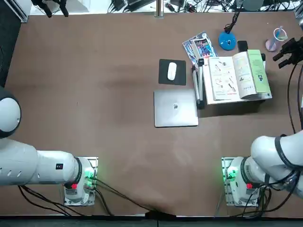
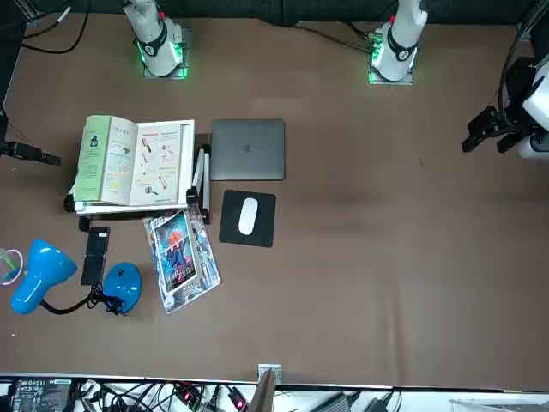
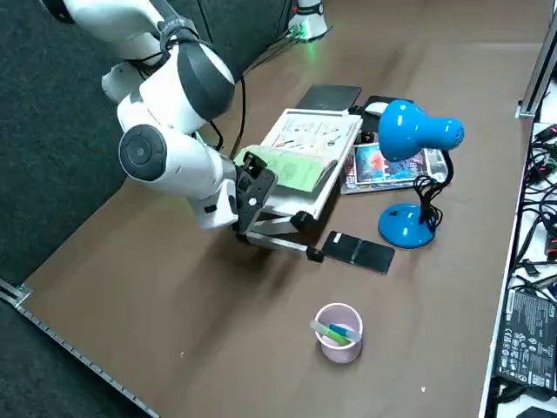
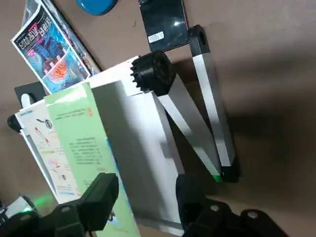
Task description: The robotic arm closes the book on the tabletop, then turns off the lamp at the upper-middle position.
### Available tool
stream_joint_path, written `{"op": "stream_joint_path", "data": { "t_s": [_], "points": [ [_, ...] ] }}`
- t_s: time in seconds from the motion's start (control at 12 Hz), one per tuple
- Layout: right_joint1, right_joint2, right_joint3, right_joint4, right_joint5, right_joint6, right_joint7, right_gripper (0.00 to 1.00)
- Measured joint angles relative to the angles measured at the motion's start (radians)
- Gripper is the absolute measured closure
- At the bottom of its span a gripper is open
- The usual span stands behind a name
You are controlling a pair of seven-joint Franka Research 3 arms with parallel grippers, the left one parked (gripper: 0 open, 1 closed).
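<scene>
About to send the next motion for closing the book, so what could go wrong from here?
The right gripper is open over the green cover, with one finger above the board under the book; coming down here might press on that board instead of catching the cover.

The book lies on a stand with metal legs, so a hard sideways push could shift it.

The lamp and black phone are close beyond the stand and might get bumped.

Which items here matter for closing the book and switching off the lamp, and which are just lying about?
For the job:
- open book
- blue lamp
- right gripper, jaws apart above the book's edge

Just lying about:
- laptop
- mouse
- black pad
- glossy leaflets
- cup of pens
</scene>
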Motion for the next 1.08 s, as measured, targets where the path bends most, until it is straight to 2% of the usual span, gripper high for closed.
{"op": "stream_joint_path", "data": {
  "t_s": [0.42, 1.08],
  "points": [
    [-0.014, 0.000, 0.000, -0.055, 0.020, 0.043, -0.035, 0.26],
    [-0.017, 0.001, 0.001, -0.080, 0.047, 0.046, -0.091, 0.26]
  ]
}}
